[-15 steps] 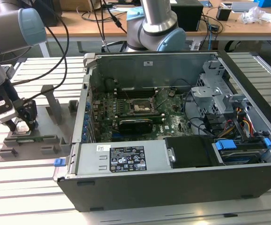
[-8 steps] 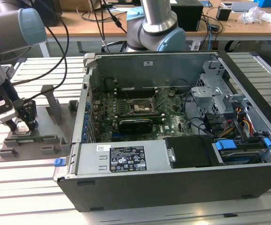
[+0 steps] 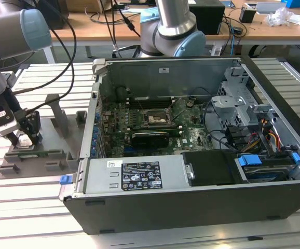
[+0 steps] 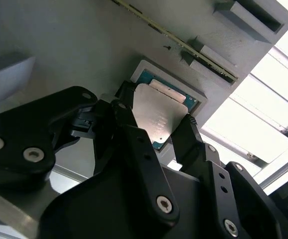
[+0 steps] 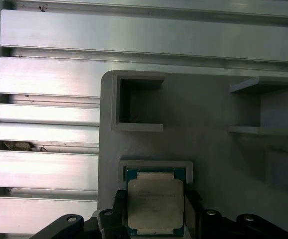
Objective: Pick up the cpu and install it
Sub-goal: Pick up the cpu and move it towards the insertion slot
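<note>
The pick-up step is in hand; installing has not begun. In the exterior view the claw (image 3: 28, 141) is down on the grey fixture (image 3: 51, 155), which sits on the slatted bench (image 3: 15, 218) at the exterior view's left, beside the open computer case (image 3: 191, 197). The motherboard socket (image 3: 155, 118) lies inside that case, well apart from the claw.

In both wrist views the cpu (image 4: 159, 117) (image 5: 155, 201) lies flat in its shallow square pocket in the fixture (image 5: 209, 164), silver top up, with the pocket's pale rim around it. The claw (image 4: 154, 112) (image 5: 155, 209) straddles it, drawn in narrow, one black finger (image 4: 134, 144) at one edge of the chip and the other at the opposite edge. They appear to press on the chip's sides, though a hairline gap could hide under the fingertips from these angles. The chip looks level and fully seated, not lifted or tilted.

So, as I judge it, the grasp is made or all but made, and the task as a whole is at an early stage. Getting the chip clear calls for a firm, even squeeze on both edges and a straight rise out of the pocket, since any tilt could catch a corner on the rim or let the thin, slick part slip.
</note>
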Robot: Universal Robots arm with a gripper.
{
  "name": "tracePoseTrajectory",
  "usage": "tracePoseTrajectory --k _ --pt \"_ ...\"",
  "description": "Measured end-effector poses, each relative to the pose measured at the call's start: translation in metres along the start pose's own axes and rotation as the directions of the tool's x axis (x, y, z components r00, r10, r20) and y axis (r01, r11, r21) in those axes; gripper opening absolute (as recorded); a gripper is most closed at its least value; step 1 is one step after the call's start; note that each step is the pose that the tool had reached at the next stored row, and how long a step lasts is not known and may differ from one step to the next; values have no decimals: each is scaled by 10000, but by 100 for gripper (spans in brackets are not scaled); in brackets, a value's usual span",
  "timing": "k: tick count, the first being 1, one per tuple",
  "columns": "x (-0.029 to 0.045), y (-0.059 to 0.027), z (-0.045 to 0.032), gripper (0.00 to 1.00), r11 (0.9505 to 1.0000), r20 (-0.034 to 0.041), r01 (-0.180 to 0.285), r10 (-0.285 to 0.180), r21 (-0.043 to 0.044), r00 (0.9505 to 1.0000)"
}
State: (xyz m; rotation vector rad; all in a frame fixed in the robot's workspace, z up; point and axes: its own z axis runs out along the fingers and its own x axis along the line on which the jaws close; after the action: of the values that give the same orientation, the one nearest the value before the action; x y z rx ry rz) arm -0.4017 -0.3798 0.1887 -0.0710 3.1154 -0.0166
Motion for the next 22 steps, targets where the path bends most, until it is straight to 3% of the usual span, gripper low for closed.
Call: tracePoseTrajectory --k 7,14,18,22 --pt "-1 0 -23 54 10000 3 0 0 -1 10000" --pt "-5 -2 -205 54 10000 0 0 0 0 10000" --pt "-10 -4 -391 54 10000 0 0 0 0 10000" --pt "-12 -5 -487 54 10000 1 0 0 0 10000"
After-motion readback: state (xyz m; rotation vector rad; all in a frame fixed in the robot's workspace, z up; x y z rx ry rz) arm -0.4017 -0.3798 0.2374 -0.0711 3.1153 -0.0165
